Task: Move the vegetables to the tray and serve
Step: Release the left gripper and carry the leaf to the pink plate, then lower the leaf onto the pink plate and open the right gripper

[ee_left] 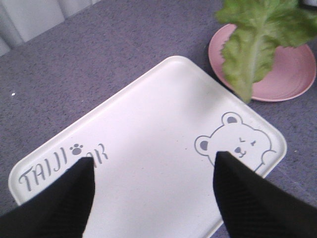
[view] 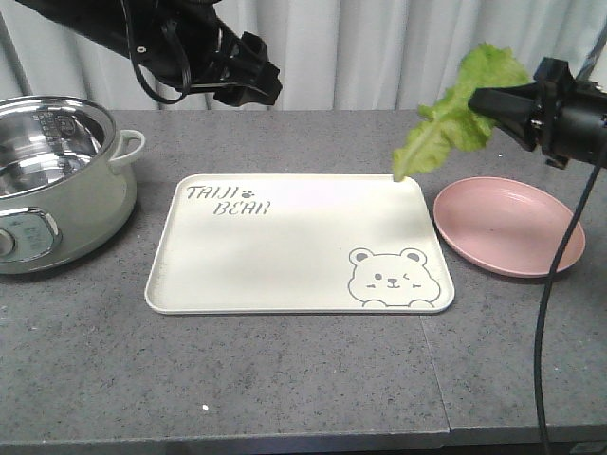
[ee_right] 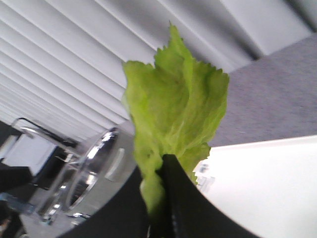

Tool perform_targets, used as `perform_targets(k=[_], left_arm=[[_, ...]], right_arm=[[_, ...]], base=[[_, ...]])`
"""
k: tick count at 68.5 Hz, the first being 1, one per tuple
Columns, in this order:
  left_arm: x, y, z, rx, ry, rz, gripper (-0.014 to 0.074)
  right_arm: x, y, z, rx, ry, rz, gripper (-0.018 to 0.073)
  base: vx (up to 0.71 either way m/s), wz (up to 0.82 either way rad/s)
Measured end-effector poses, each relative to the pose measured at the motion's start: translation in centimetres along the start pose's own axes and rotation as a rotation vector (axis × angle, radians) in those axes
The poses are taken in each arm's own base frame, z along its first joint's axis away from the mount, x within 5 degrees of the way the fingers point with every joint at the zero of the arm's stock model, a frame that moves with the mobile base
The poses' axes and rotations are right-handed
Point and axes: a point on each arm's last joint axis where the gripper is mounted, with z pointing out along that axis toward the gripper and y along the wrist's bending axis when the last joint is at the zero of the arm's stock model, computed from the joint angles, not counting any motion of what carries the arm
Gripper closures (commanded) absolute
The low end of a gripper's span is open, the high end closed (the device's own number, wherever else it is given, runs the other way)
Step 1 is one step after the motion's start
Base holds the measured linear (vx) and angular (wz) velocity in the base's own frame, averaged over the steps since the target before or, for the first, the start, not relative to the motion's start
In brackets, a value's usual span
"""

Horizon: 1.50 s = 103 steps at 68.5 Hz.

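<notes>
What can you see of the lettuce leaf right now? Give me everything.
The lettuce leaf is a single ruffled, bright green leaf with a paler central rib, and it looks fresh and limp. It is lifted off the table, pinched by the right gripper. The frilly top stands above the fingers and the narrow end droops down. Its tip hangs by the far right corner of the tray, beside the pink plate. It appears to touch neither, only the gripper.
</notes>
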Motion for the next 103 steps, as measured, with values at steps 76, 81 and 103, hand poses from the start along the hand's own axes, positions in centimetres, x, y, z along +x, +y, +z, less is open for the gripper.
perform_targets(k=[76, 81, 103], left_arm=[[0.5, 0.3, 0.0, -0.033, 0.051, 0.000, 0.0220], [0.5, 0.3, 0.0, -0.033, 0.051, -0.002, 0.0220], [0.5, 0.3, 0.0, -0.033, 0.051, -0.002, 0.0220]], right_arm=[[1.9, -12.2, -1.1, 0.519, 0.134, -0.008, 0.0132], [1.8, -12.4, -1.1, 0.537, 0.123, -0.011, 0.0132], [1.4, -12.8, -1.6, 0.574, 0.110, -0.057, 0.0132]], base=[[0.00, 0.00], [0.00, 0.00], [0.00, 0.00]])
